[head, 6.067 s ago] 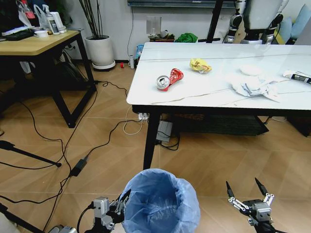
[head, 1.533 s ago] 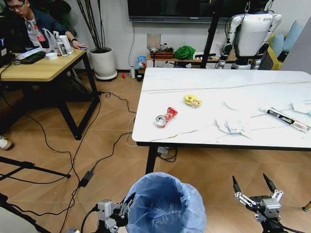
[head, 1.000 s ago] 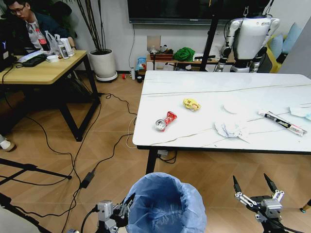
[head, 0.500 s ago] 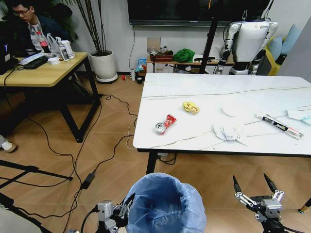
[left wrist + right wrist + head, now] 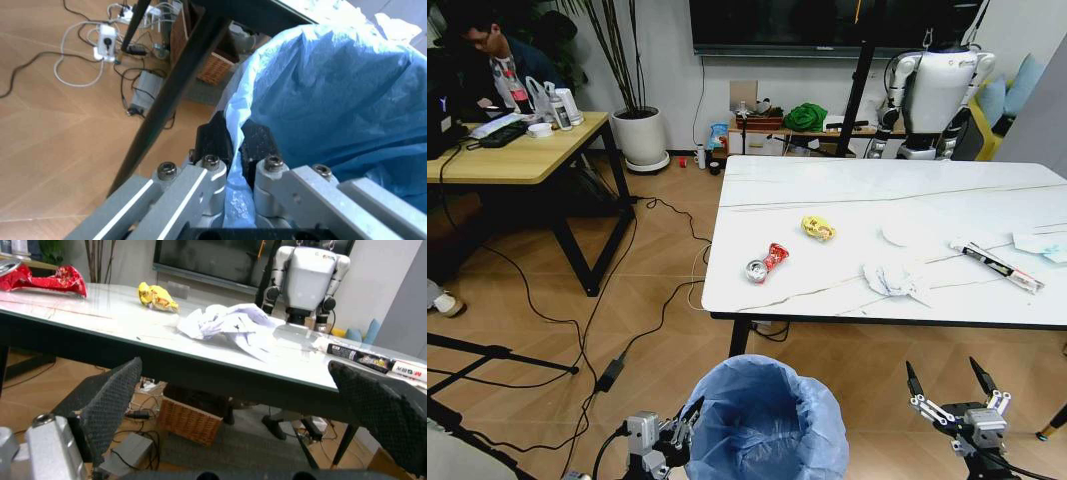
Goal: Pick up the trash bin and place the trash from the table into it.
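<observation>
I see my left gripper (image 5: 682, 424) at the bottom of the head view, fingers (image 5: 215, 142) pinched together on the light-blue bag at the trash bin's (image 5: 765, 418) rim. My right gripper (image 5: 949, 390) sits at lower right, spread wide and holding nothing. The trash waits mid-frame on the marble table (image 5: 847, 190) — crushed red can (image 5: 767, 263), yellow wrapper (image 5: 818, 228), crumpled white paper (image 5: 889, 280).
</observation>
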`<state>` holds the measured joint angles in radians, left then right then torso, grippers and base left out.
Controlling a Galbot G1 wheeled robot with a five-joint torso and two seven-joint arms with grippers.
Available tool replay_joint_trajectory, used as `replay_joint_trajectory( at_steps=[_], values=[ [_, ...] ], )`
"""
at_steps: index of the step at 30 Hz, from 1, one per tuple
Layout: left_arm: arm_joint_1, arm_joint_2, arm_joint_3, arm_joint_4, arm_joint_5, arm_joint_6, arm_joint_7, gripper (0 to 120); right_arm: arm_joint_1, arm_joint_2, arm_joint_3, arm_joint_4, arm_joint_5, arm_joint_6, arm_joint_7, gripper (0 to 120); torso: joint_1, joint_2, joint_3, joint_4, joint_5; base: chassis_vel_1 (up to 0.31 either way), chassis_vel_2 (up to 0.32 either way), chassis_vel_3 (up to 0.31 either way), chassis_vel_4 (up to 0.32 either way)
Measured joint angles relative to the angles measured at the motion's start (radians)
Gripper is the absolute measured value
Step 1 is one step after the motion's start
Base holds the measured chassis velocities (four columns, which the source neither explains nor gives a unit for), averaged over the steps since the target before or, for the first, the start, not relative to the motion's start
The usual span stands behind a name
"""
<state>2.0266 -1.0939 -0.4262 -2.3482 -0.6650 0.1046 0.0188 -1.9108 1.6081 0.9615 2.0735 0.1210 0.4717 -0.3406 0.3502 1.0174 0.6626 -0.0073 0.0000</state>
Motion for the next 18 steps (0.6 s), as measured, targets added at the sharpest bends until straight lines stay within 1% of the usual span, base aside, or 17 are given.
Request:
replay_joint_trajectory(
  at_steps=[1,3,7,18],
  values=[
    [0.000,0.000,0.000,0.000,0.000,0.000,0.000,0,0.000,0.000,0.000,0.000,0.000,0.000,0.000,100,0.000,0.000,0.000,0.0000,0.0000,0.000,0.000,0.000,0.000],
    [0.001,-0.002,0.001,-0.001,0.021,-0.013,-0.007,0,-0.002,0.000,0.000,0.002,0.000,0.001,0.000,100,0.006,0.013,0.007,0.0000,0.0000,0.000,0.000,0.000,0.000],
    [0.004,-0.003,0.000,-0.006,0.036,-0.021,-0.010,0,-0.005,0.000,0.000,0.006,0.003,0.005,0.000,100,0.008,0.020,0.011,0.0000,0.0000,0.000,0.000,0.000,0.000],
    [0.017,-0.006,-0.006,-0.012,0.105,-0.064,-0.026,0,-0.004,0.000,-0.005,0.008,0.002,0.005,-0.002,100,0.008,0.018,0.010,0.0000,0.0000,0.000,0.000,0.000,0.000]
  ],
)
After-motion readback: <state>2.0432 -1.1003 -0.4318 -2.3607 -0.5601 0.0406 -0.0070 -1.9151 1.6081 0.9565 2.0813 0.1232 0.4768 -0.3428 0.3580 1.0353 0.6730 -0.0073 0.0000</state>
